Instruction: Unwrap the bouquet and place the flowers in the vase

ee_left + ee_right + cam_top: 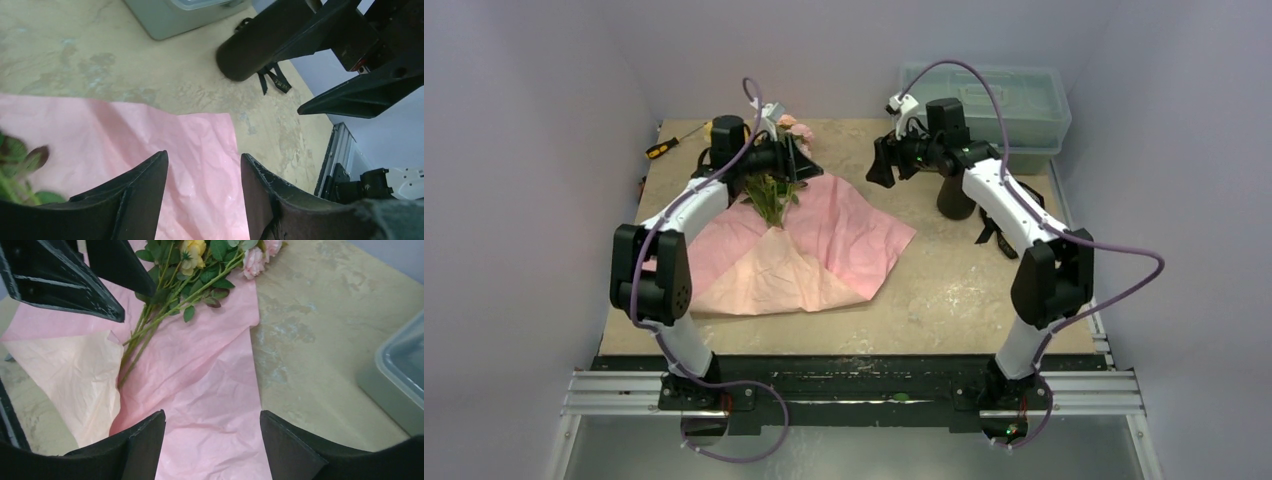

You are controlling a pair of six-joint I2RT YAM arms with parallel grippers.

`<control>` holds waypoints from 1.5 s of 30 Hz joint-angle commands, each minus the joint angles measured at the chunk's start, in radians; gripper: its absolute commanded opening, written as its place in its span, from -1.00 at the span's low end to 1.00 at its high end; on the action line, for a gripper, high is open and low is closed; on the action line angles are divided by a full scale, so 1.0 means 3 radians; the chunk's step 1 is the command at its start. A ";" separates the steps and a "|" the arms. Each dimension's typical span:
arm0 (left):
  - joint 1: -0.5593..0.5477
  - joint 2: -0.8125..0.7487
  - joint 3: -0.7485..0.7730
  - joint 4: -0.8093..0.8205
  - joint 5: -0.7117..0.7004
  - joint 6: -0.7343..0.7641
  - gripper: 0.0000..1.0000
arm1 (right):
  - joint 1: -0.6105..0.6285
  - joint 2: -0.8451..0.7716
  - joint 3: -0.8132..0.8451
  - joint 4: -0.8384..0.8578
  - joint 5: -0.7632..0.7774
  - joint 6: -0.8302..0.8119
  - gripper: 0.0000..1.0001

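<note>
Top external: left arm (pixel 694 205) low over flowers (pixel 769 195), right arm (pixel 1009 205) by vase (pixel 954 200)

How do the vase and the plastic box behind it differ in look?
The vase is a dark, opaque cylinder; the plastic box is translucent grey-green and rectangular. The vase is narrow; the box far wider. The box has a lid; the vase's top is hidden behind the right arm. Both stand on the right side of the table.

Soft, even, cool light; shadows faint and diffuse; the flowers (pixel 14 151) blur at the left wrist view's edge.
</note>
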 commanded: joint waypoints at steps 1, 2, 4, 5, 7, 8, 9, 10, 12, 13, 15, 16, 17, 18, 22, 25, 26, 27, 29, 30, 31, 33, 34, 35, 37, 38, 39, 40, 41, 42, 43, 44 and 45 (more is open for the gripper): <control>0.0226 -0.0195 -0.0306 -0.0595 -0.0143 0.0504 0.05 | 0.0223 0.0417 0.0341 0.0189 -0.0253 0.0170 0.43; 0.0309 -0.0237 -0.0365 -0.0667 -0.0167 0.0555 0.03 | 0.0287 0.0538 0.0422 0.0182 -0.0256 0.0191 0.40; 0.0488 -0.0263 -0.0462 -0.0724 -0.0155 0.0594 0.00 | 0.0384 0.0798 0.0600 0.0145 -0.0334 0.0231 0.29; 0.0566 -0.0263 -0.0460 -0.0814 -0.0156 0.0653 -0.01 | 0.0424 0.0914 0.0673 0.0131 -0.0360 0.0247 0.24; 0.0670 -0.0272 -0.0448 -0.0956 -0.0161 0.0766 -0.02 | 0.0482 0.1129 0.0802 0.0133 -0.0379 0.0262 0.10; 0.0743 -0.0279 -0.0441 -0.1014 -0.0174 0.0830 -0.02 | 0.0500 0.1230 0.0854 0.0147 -0.0390 0.0278 0.06; 0.0787 -0.0283 -0.0444 -0.1073 -0.0189 0.0894 -0.02 | 0.0512 0.1322 0.0904 0.0163 -0.0394 0.0312 0.02; 0.0806 -0.0283 -0.0440 -0.1150 -0.0220 0.0972 -0.03 | 0.0521 0.1425 0.0956 0.0176 -0.0397 0.0368 -0.07; 0.0816 -0.0278 -0.0441 -0.1286 -0.0272 0.1102 -0.06 | 0.0534 0.1601 0.1050 0.0173 -0.0423 0.0455 -0.19; 0.0821 -0.0281 -0.0454 -0.1333 -0.0291 0.1146 -0.07 | 0.0538 0.1685 0.1084 0.0165 -0.0425 0.0490 -0.25; 0.0842 -0.0299 -0.0501 -0.1380 -0.0318 0.1211 -0.07 | 0.0540 0.1817 0.1104 0.0119 -0.0416 0.0471 -0.33; 0.0855 -0.0314 -0.0527 -0.1395 -0.0335 0.1246 -0.08 | 0.0540 0.1863 0.1103 0.0067 -0.0428 0.0431 -0.34; 0.0863 -0.0326 -0.0546 -0.1412 -0.0363 0.1294 -0.08 | 0.0540 0.1894 0.1086 0.0011 -0.0456 0.0416 -0.36; 0.0869 -0.0336 -0.0572 -0.1412 -0.0397 0.1334 -0.08 | 0.0537 0.1920 0.1056 -0.0048 -0.0450 0.0289 -0.39; 0.0882 -0.0263 -0.0608 -0.1404 -0.0473 0.1395 -0.07 | 0.0530 0.1951 0.0797 -0.0224 -0.0385 0.0083 -0.49; 0.0881 -0.0205 -0.0618 -0.1384 -0.0536 0.1395 -0.01 | 0.0531 0.1957 0.0691 -0.0229 -0.0320 0.0020 -0.51; 0.0879 -0.0196 -0.0624 -0.1380 -0.0559 0.1395 0.00 | 0.0528 0.1967 0.0687 -0.0242 -0.0289 -0.0005 -0.51; 0.0879 -0.0188 -0.0627 -0.1398 -0.0577 0.1395 0.00 | 0.0522 0.1982 0.0689 -0.0250 -0.0268 -0.0025 -0.52; 0.0880 -0.0182 -0.0627 -0.1456 -0.0543 0.1496 -0.01 | 0.0512 0.2005 0.0705 -0.0269 -0.0233 -0.0041 -0.52; 0.0879 -0.0188 -0.0635 -0.1508 -0.0506 0.1535 -0.02 | 0.0498 0.2020 0.0715 -0.0277 -0.0223 -0.0050 -0.52; 0.0871 -0.0195 -0.0642 -0.1554 -0.0497 0.1543 -0.03 | 0.0488 0.2035 0.0723 -0.0285 -0.0216 -0.0056 -0.52; 0.0862 -0.0206 -0.0676 -0.1602 -0.0541 0.1503 -0.04 | 0.0472 0.2076 0.0758 -0.0313 -0.0210 -0.0079 -0.52; 0.0856 -0.0211 -0.0701 -0.1590 -0.0574 0.1450 -0.04 | 0.0461 0.2099 0.0772 -0.0325 -0.0216 -0.0091 -0.52; 0.0850 -0.0218 -0.0730 -0.1565 -0.0653 0.1353 -0.05 | 0.0458 0.2121 0.0791 -0.0342 -0.0224 -0.0111 -0.52; 0.0849 -0.0235 -0.0808 -0.1486 -0.0727 0.1219 -0.08 | 0.0452 0.2172 0.0823 -0.0386 -0.0231 -0.0171 -0.53; 0.0846 -0.0241 -0.0842 -0.1484 -0.0651 0.1203 -0.10 | 0.0451 0.2183 0.0835 -0.0397 -0.0224 -0.0207 -0.53; 0.0833 -0.0253 -0.0860 -0.1512 -0.0572 0.1208 -0.11 | 0.0452 0.2187 0.0845 -0.0404 -0.0205 -0.0233 -0.53; 0.0811 -0.0278 -0.0873 -0.1575 -0.0484 0.1265 -0.13 | 0.0448 0.2194 0.0848 -0.0405 -0.0190 -0.0252 -0.53; 0.0786 -0.0331 -0.0878 -0.1711 -0.0410 0.1360 -0.15 | 0.0445 0.2198 0.0857 -0.0406 -0.0174 -0.0264 -0.53; 0.0763 -0.0384 -0.0882 -0.1778 -0.0339 0.1501 -0.17 | 0.0442 0.2206 0.0861 -0.0407 -0.0166 -0.0270 -0.53; 0.0734 -0.0447 -0.0894 -0.1902 -0.0279 0.1635 -0.19 | 0.0436 0.2211 0.0870 -0.0410 -0.0160 -0.0270 -0.53; 0.0710 -0.0508 -0.0895 -0.2090 -0.0231 0.1757 -0.21 | 0.0433 0.2217 0.0890 -0.0426 -0.0151 -0.0271 -0.52; 0.0701 -0.0570 -0.0885 -0.2256 -0.0202 0.1964 -0.22 | 0.0426 0.2233 0.0912 -0.0445 -0.0142 -0.0271 -0.52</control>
